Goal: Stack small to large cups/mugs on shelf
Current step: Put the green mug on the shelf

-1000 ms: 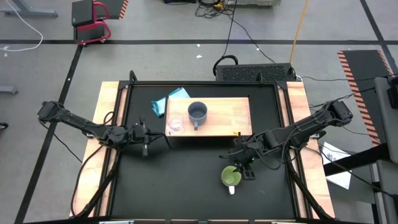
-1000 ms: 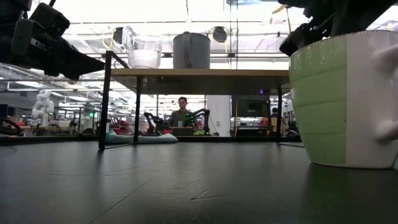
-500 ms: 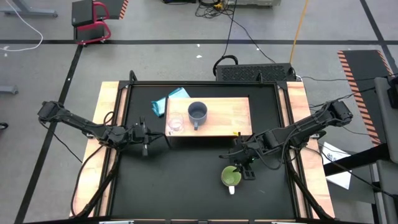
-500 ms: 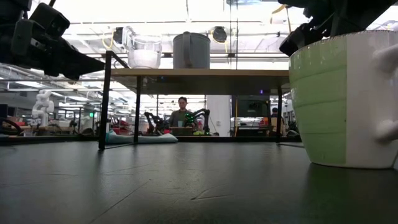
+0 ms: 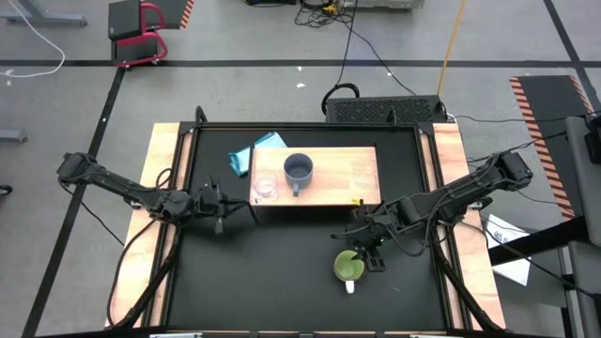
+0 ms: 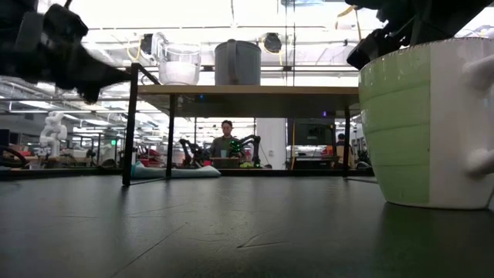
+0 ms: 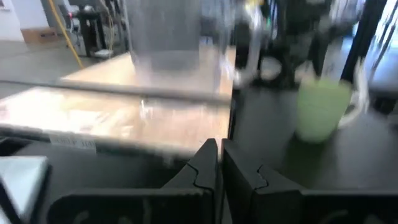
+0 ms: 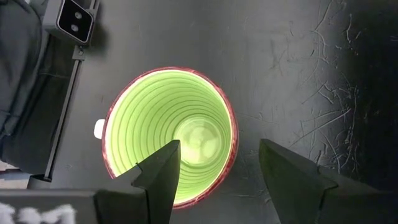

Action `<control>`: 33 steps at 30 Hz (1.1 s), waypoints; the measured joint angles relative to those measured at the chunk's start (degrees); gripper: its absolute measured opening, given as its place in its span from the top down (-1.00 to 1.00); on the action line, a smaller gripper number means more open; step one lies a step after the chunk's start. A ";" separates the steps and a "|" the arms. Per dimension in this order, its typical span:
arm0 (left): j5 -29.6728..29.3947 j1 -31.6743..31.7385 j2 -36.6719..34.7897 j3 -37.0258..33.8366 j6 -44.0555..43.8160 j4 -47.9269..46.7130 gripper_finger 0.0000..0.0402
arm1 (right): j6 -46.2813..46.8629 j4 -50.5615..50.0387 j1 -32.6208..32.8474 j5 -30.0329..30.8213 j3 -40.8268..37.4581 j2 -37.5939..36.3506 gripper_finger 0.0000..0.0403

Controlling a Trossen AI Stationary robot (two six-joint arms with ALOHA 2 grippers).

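The right hand was positioned directly above the green mug, fingers spread wide with one over the mouth and one outside the rim. An off-centre descent could have tipped the mug on the tabletop. The left hand, fingers nearly closed and empty, was held beside the shelf.

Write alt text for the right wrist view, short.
Looking straight down into the green mug, which stands upright and empty on the black table. The right gripper hangs above it with jaws open, one over the mug's inside, the other outside its rim, not yet closed.
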 joint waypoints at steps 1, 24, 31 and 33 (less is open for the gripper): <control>-0.35 0.17 0.01 -0.01 -0.30 2.79 0.87 | 0.02 0.13 0.00 0.00 0.00 0.00 -0.03; -1.97 0.64 -0.05 0.12 -0.30 18.60 0.87 | 0.02 1.66 0.02 -0.22 -0.02 0.00 -0.03; -1.99 0.64 -0.04 0.12 -0.40 18.55 0.87 | -0.64 1.66 0.02 -0.24 -0.02 0.00 -0.03; -1.99 0.64 -0.03 0.12 -0.41 18.54 0.87 | -0.32 1.66 0.02 -0.26 -0.03 0.00 -0.03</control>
